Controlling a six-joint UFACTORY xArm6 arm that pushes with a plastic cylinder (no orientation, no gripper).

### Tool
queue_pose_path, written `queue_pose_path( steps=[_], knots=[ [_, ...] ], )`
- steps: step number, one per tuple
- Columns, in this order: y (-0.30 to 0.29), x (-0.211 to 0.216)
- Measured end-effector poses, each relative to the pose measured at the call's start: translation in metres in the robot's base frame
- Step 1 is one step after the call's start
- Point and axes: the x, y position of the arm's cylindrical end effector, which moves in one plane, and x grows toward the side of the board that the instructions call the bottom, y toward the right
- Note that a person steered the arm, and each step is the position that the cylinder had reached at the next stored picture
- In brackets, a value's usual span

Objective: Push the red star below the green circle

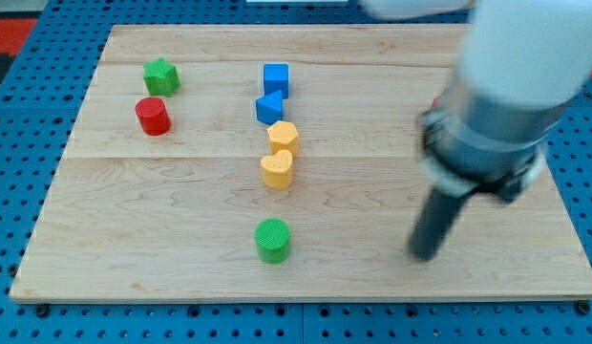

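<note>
Looking at the tabletop (115, 239), my tip (425, 254) sits well apart from the green circle (272, 239), out at its 3 o'clock. The tool is just a plain solid rod, clamped on nothing. Red star: only a red sliver (435, 103) peeks out beside the arm, at 2 o'clock from the circle, and I can't tell its shape. At 12 o'clock from the circle runs a column: yellow heart (277, 169), yellow hexagon (283, 136), blue triangle (269, 107), blue cube (275, 78). Around 10 o'clock sit a red cylinder (153, 116) and a green star (160, 76).
</note>
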Motion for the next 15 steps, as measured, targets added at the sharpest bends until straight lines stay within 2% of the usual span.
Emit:
queue_pose_path(
  steps=[1,2,3,4,5,6,7,8,9,10,12,13,15],
  knots=[
    [-0.114,0.011],
    [-0.150,-0.045],
    [-0.166,-0.045],
    [-0.132,-0.049],
    [-0.128,-0.085],
    [-0.215,-0.101],
    [-0.213,-0.116],
    [-0.172,-0.116],
    [-0.170,-0.141],
    [-0.227,-0.157],
    [-0.257,-0.171],
    [-0.267,-0.187],
    [-0.244,-0.219]
  ],
)
